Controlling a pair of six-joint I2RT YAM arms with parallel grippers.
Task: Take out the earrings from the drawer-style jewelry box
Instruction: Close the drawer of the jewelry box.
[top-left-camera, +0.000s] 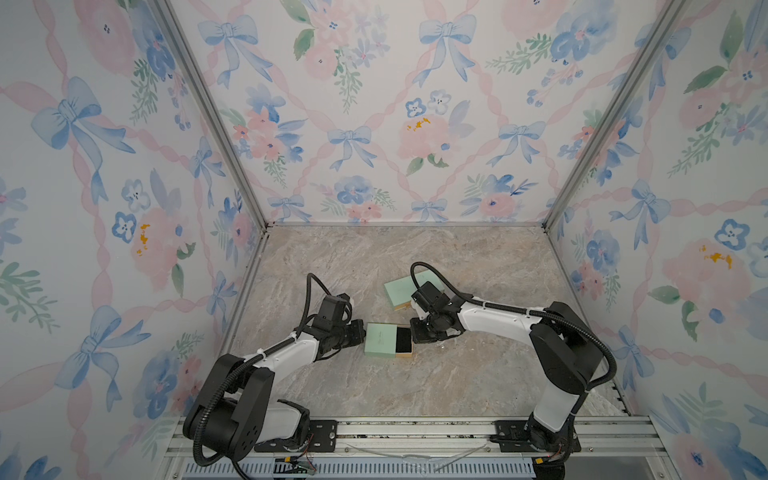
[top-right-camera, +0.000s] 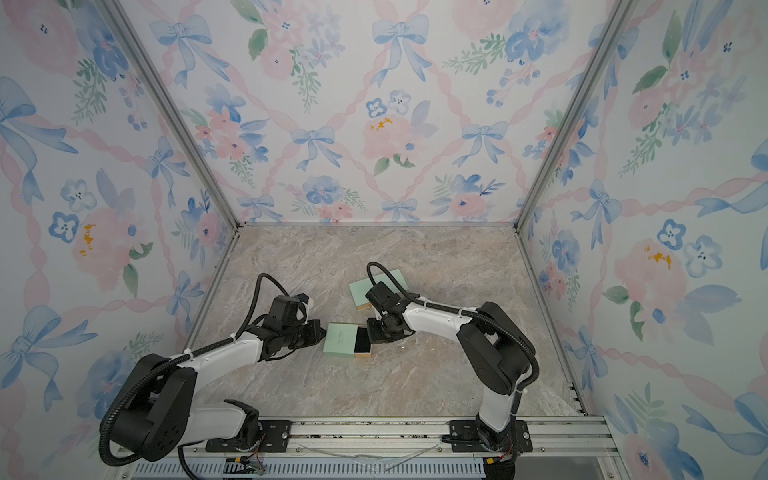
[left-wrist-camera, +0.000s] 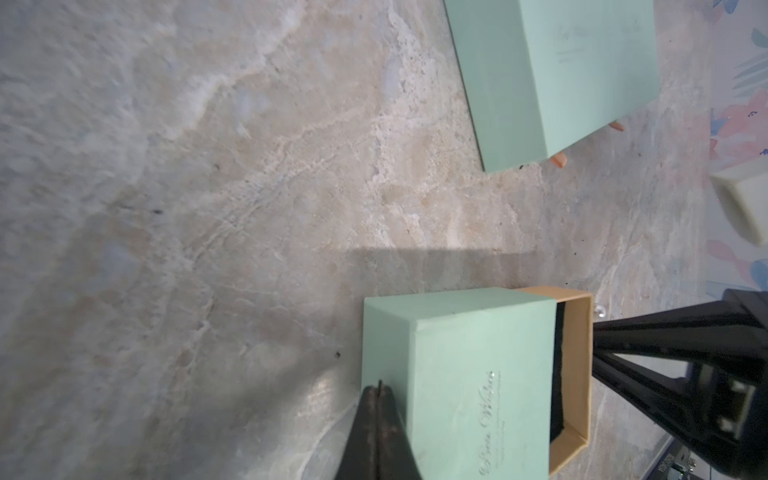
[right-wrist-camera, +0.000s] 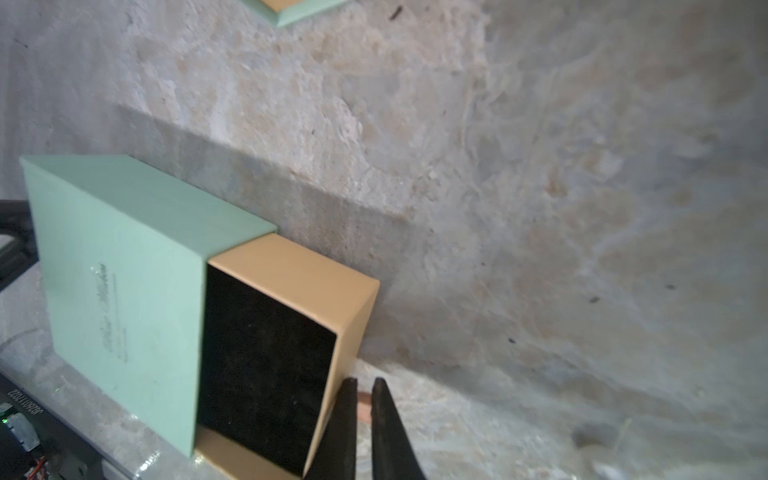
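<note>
Bracing the mint sleeve (left-wrist-camera: 457, 332) with our clenched left gripper (left-wrist-camera: 379, 388), we pinch the pull tab (right-wrist-camera: 365, 409) of the tan drawer (right-wrist-camera: 291, 266) in the right gripper (right-wrist-camera: 363, 386). A tiny earring (left-wrist-camera: 599, 308) lies on the desk (left-wrist-camera: 208, 208) beside the drawer, likely light, slippery and fragile, best nipped across its bead.

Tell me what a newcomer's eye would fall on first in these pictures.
First comes the mint-green jewelry box at the middle of the marble table, its tan drawer slid partly out to show a black lining. The left hand, shut, meets the box's closed end, and the right hand sits at the drawer end. On all sides stand walls of wallpaper with blue bows and pink flowers.
</note>
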